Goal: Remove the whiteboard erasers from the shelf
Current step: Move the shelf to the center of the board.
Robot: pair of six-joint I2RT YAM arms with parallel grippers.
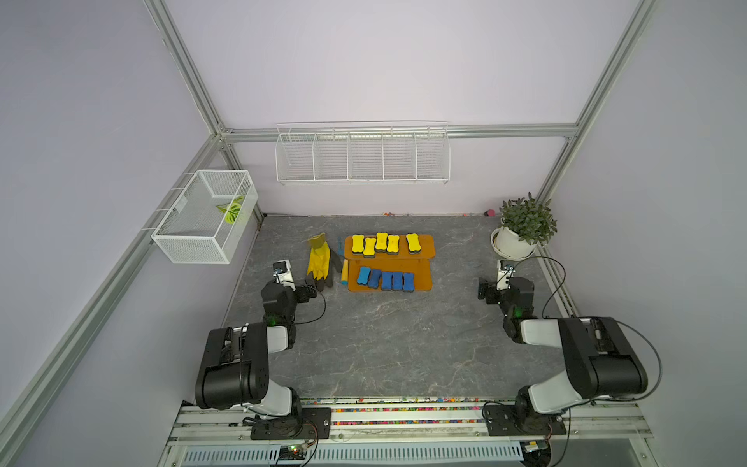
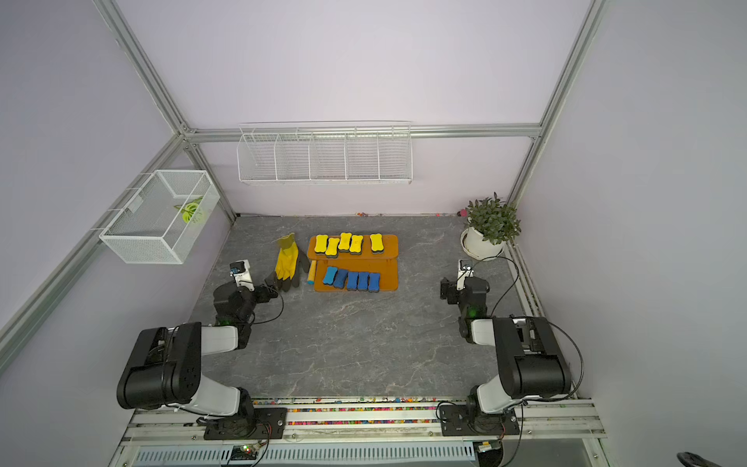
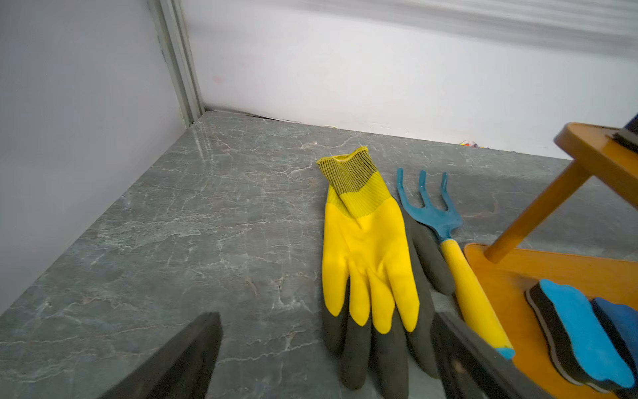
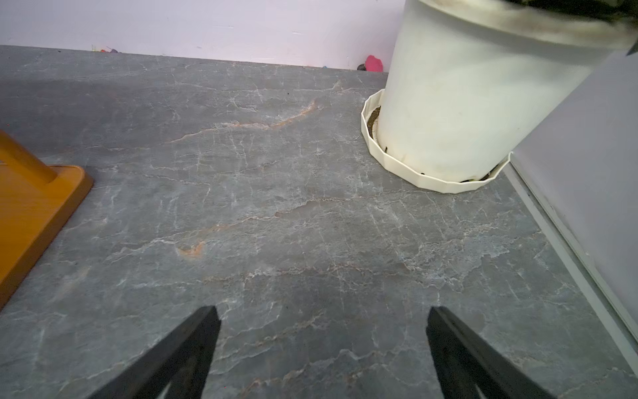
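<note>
The left gripper (image 3: 324, 316) shows two dark, wedge-shaped fingers (image 3: 186, 355) spread wide with nothing between them. Just ahead lies a rubbery yellow glove (image 3: 366, 255) with a ribbed knit cuff. The right gripper (image 4: 322, 311) is likewise spread and empty above the grey, stone-veined table (image 4: 276, 207).

The smooth orange-brown wooden shelf (image 1: 426, 242), two stepped tiers with rounded corners, stands mid-table towards the back wall. Five yellow erasers (image 1: 382, 241), bone-shaped foam blocks, lie on its upper tier. Five blue erasers (image 1: 387, 280) sit packed side by side on the lower tier.

A teal-pronged garden fork (image 3: 428, 210) lies between glove and shelf. Open table runs from the shelf's right edge to the white plant pot (image 1: 511, 242).
</note>
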